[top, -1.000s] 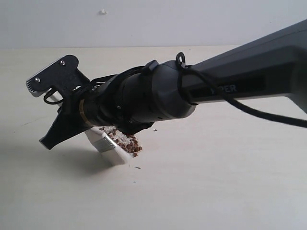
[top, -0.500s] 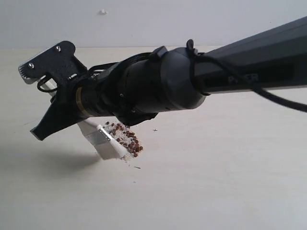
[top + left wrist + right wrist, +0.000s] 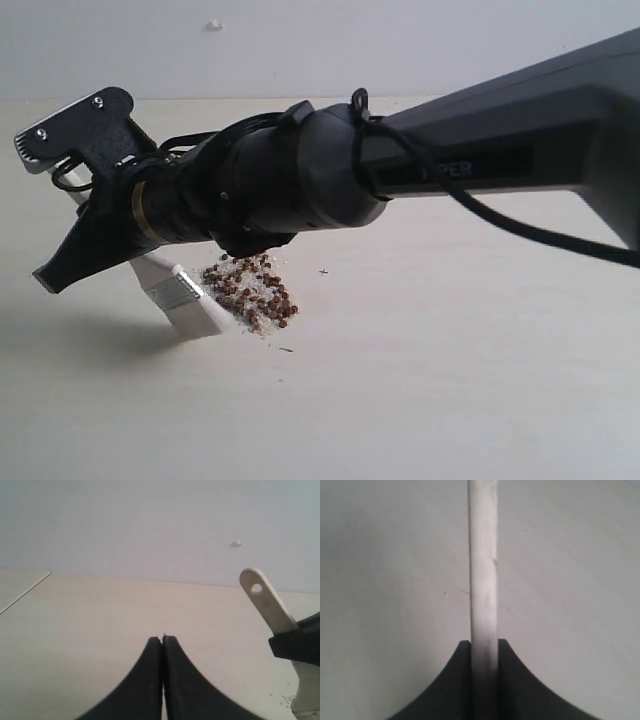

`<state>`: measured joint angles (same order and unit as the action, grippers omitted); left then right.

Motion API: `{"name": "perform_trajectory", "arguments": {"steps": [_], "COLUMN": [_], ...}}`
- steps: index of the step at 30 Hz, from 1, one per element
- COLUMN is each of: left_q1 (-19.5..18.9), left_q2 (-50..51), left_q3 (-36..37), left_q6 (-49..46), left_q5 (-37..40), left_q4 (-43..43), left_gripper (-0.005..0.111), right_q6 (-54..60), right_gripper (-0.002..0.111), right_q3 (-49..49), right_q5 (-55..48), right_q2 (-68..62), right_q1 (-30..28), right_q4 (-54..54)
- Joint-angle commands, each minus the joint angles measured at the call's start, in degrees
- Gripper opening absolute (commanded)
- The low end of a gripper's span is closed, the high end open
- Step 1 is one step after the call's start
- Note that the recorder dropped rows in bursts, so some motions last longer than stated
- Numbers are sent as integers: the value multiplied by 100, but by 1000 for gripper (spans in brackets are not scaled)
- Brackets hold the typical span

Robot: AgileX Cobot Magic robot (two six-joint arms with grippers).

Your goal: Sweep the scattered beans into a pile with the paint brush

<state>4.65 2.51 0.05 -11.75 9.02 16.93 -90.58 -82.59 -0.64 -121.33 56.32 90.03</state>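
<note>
Under the right gripper (image 3: 70, 205), in the exterior view, the brush (image 3: 180, 290) slants from the clamped handle down to a silver ferrule and cream bristles on the table (image 3: 450, 380). Its long axis points down and away from the gripper. The bristles sit just beside the pile (image 3: 248, 288) of reddish-brown beans (image 3: 264, 302) and white grains. In the left wrist view, the left gripper (image 3: 162, 640) is pressed together on nothing; ahead of it the pale handle end with its hole leans upward. In the right wrist view, the handle runs edge-on, straight out from the gripping fingers (image 3: 512, 680).
</note>
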Motion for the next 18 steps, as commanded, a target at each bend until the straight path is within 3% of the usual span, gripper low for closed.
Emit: {"name": "perform_trajectory", "arguments": {"steps": [1,9,15,18], "left_q1": [-4,-4,-4,-4], "left_q2": [-37,-37,-37,-37], "left_q3": [-5,-5,-5,-5], "left_q6": [-2,-2,-2,-2], "left_q5": [-5,-5,-5,-5], "left_q4": [27,27,27,27], "left_gripper": [0,0,0,0], "right_q6": [-5,40,78,604], "right_gripper": [0,0,0,0], "right_q3": [-113,-126,-126,-188], "right_q5": [-130,-911,-425,64], "right_q2": [-184,-212,650,1129], "right_q1": [-32,-32,-32,-174], "right_q4": [-13,-11,-213,441]}}
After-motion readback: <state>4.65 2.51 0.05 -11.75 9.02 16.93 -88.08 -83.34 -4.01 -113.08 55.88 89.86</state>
